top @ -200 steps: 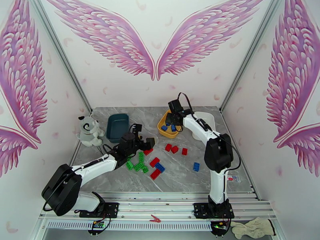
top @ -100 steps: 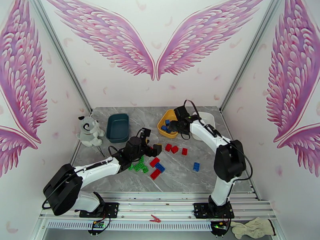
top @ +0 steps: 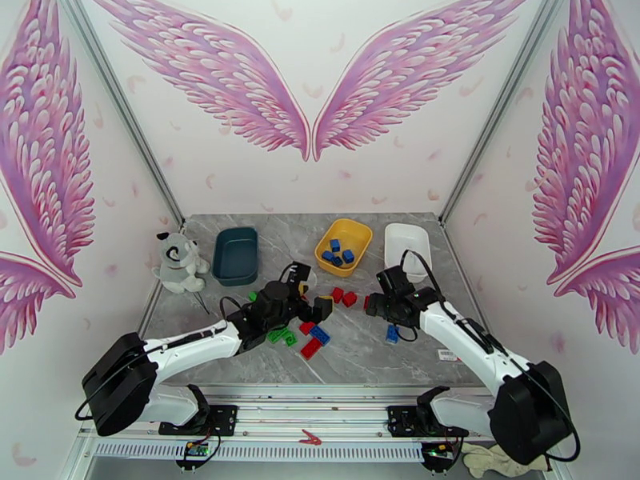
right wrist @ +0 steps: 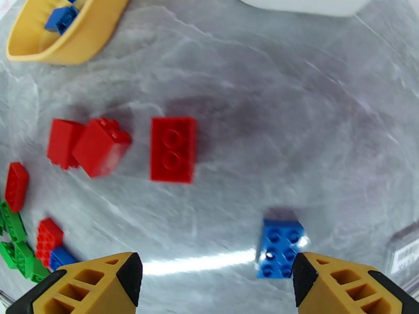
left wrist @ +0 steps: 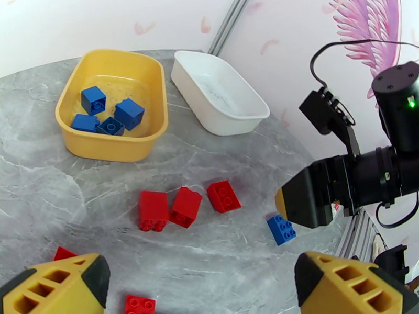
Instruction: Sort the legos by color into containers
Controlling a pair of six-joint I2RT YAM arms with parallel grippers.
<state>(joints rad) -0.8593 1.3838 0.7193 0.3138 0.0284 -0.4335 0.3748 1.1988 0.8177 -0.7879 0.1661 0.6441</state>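
On grey marbled table [top: 360, 360]: scattered legos [top: 311, 348]; pink-winged white walls [top: 320, 186].

Yellow tray [right wrist: 89, 32] cut off by top-left edge; green legos [right wrist: 13, 252] clipped at left, perhaps five.

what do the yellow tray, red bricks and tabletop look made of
Yellow tray: likely moulded plastic, smooth, slightly glossy, rounded corners. Red bricks: hard plastic, crisp studs and edges. Tabletop: grey veined marble look with a bright glare streak; stone or printed laminate, cannot tell.
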